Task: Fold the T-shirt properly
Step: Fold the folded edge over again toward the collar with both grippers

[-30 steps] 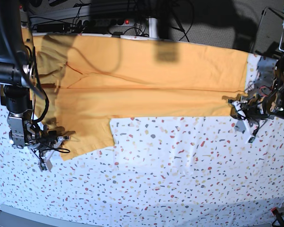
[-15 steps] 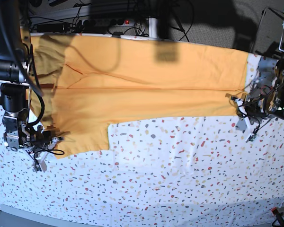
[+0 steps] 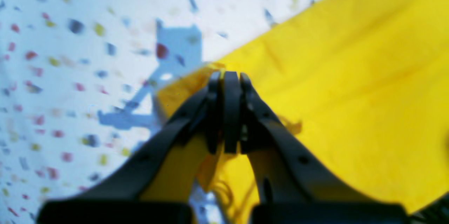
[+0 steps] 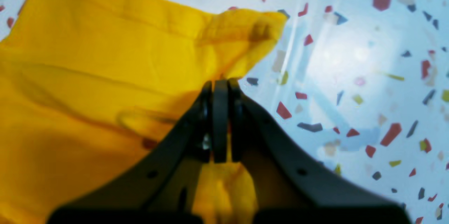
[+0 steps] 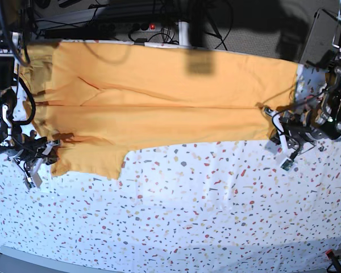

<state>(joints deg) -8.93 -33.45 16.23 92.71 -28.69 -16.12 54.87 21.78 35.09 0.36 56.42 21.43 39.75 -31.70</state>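
Note:
The orange-yellow T-shirt [image 5: 159, 96] lies stretched lengthwise along the far side of the speckled table [image 5: 204, 216]. In the base view my left gripper [image 5: 274, 129] sits at the shirt's right end, and my right gripper [image 5: 47, 151] at its left end by the lower corner. Seen from the left wrist, the left gripper [image 3: 226, 76] is shut, with a corner of the T-shirt [image 3: 350, 94] pinched at its tips. Through the right wrist camera, the right gripper [image 4: 219, 83] is shut on an edge of the T-shirt [image 4: 87, 76], beside a folded corner.
Cables and a power strip [image 5: 131, 25] run behind the table's far edge. A dark box [image 5: 324, 34] stands at the far right corner. Both arm bodies flank the shirt at the table's left and right sides.
Both grippers have moved to the left in the base view, dragging the T-shirt with them. Its lower left flap now sits further left and higher.

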